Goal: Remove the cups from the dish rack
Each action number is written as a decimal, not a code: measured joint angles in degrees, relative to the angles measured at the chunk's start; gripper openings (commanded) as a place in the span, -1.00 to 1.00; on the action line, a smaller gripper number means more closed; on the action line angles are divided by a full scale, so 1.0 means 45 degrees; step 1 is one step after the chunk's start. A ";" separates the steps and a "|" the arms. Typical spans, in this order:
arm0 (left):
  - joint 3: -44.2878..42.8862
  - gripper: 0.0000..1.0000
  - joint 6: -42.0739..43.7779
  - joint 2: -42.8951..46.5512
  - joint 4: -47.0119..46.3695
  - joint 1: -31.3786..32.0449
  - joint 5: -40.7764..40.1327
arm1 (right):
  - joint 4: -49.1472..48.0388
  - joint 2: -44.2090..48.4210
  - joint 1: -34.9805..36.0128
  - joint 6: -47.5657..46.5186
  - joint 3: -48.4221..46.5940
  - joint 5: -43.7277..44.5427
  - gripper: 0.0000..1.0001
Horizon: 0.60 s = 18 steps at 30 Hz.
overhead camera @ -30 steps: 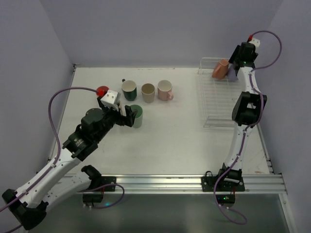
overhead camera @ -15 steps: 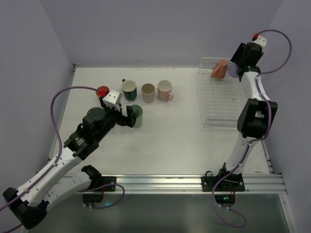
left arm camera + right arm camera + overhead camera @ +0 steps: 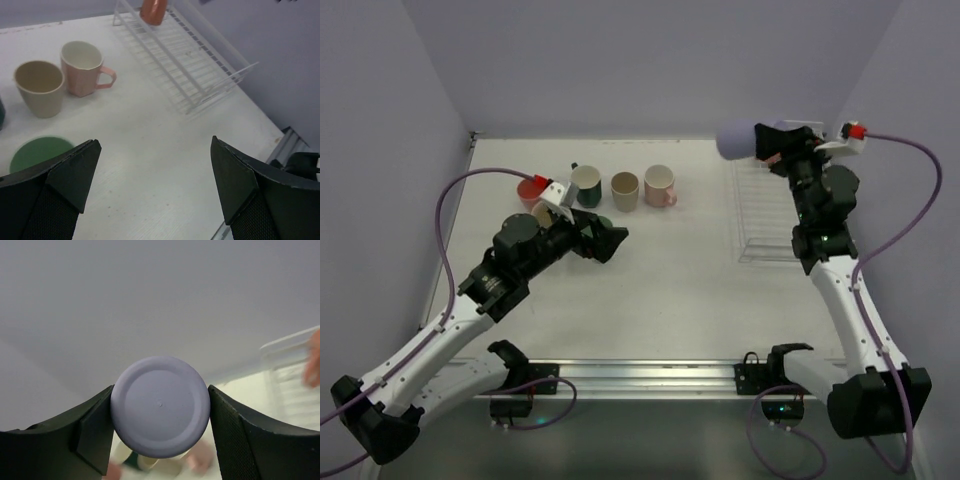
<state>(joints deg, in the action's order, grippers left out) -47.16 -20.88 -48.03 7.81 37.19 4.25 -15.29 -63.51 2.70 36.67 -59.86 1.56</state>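
My right gripper [image 3: 767,147] is shut on the lavender cup [image 3: 737,140] and holds it on its side in the air above the far left corner of the dish rack [image 3: 765,215]. The cup's base fills the right wrist view [image 3: 160,407]. A salmon cup [image 3: 154,10] leans at the rack's far end [image 3: 192,65]. The dark green [image 3: 586,185], tan [image 3: 625,187] and pink [image 3: 660,185] cups stand in a row on the table, with the red cup [image 3: 530,188] to their left. My left gripper [image 3: 608,240] is open and empty, just right of the light green cup [image 3: 40,152].
A cream cup [image 3: 541,212] shows partly behind my left wrist. The tan cup [image 3: 40,87] and the pink cup [image 3: 82,67] stand ahead of the left fingers. The table's front edge and rail [image 3: 295,145] lie nearer than the rack.
My right arm has lifted the lavender cup out of the rack's far corner and swung it left. My left gripper has moved away from the light green cup and shifted right.
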 measured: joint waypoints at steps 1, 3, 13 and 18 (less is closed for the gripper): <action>0.0000 1.00 -0.0413 -0.0126 -0.0447 0.0000 0.0418 | -0.0437 0.0520 0.0476 0.0656 0.0860 -0.0656 -0.20; -0.0005 1.00 -0.1302 -0.0442 -0.1287 0.0000 0.1234 | -0.1486 0.1263 0.0952 0.2161 0.2691 -0.2118 -0.20; 0.0335 1.00 -0.5071 -0.2317 -0.5231 0.0029 0.3555 | -0.3225 0.2817 0.1826 0.6513 0.6373 -0.6256 -0.21; 0.0563 0.99 -0.6455 -0.3215 -0.6863 0.0199 0.4187 | -0.4813 0.3356 0.2293 0.7286 0.6625 -0.7077 -0.20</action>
<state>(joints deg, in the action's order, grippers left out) -44.62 -49.93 -62.50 -23.07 38.09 23.09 -36.95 -48.40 13.02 69.45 -30.04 -30.28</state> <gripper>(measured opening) 0.997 0.698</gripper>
